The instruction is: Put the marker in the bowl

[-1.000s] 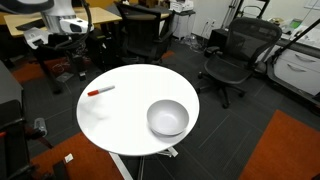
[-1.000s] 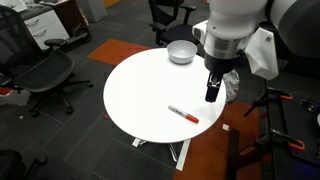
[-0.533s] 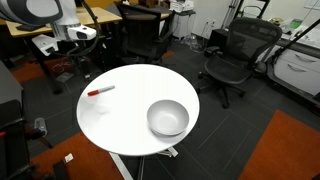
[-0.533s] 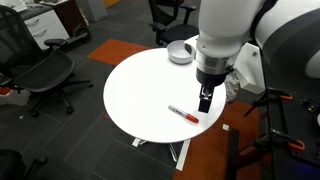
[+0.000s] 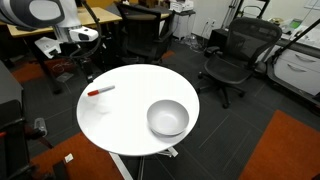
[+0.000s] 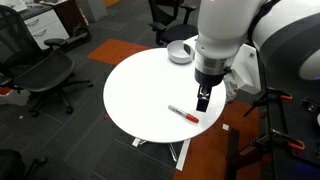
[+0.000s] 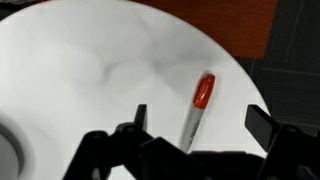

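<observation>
The marker [image 7: 195, 112], white with a red cap, lies flat on the round white table [image 7: 80, 70]. It also shows in both exterior views [image 6: 183, 113] [image 5: 100, 91], near the table's edge. My gripper [image 7: 200, 122] is open and hangs above the marker, its fingers on either side of the white body. In an exterior view the gripper [image 6: 203, 101] hovers just above and behind the marker. The silvery-grey bowl [image 5: 167, 118] stands empty on the table's other side [image 6: 181, 52]; its rim shows at the wrist view's left edge [image 7: 5, 150].
Black office chairs [image 5: 228, 55] [image 6: 40, 70] stand around the table. Desks and equipment line the back [image 5: 60, 30]. Orange carpet patches [image 5: 285, 150] lie on the dark floor. The table's edge is close to the marker.
The gripper has moved down and toward the marker over the last second. Marker and bowl have not moved.
</observation>
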Robot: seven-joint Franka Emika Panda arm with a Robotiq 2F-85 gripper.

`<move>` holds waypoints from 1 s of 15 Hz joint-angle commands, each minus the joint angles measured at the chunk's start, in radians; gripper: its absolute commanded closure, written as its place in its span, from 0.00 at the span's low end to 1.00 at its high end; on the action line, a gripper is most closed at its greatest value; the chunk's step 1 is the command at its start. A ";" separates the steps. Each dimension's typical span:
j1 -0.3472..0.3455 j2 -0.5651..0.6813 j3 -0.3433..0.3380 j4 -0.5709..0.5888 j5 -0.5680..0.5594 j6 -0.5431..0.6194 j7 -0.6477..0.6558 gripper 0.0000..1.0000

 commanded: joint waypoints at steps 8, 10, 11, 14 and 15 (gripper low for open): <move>0.082 0.170 -0.099 0.075 -0.039 0.167 0.047 0.00; 0.088 0.200 -0.110 0.097 -0.028 0.173 0.037 0.00; 0.091 0.213 -0.113 0.108 -0.023 0.175 0.032 0.00; 0.100 0.250 -0.119 0.142 -0.015 0.169 0.027 0.00; 0.102 0.263 -0.118 0.152 -0.012 0.166 0.024 0.00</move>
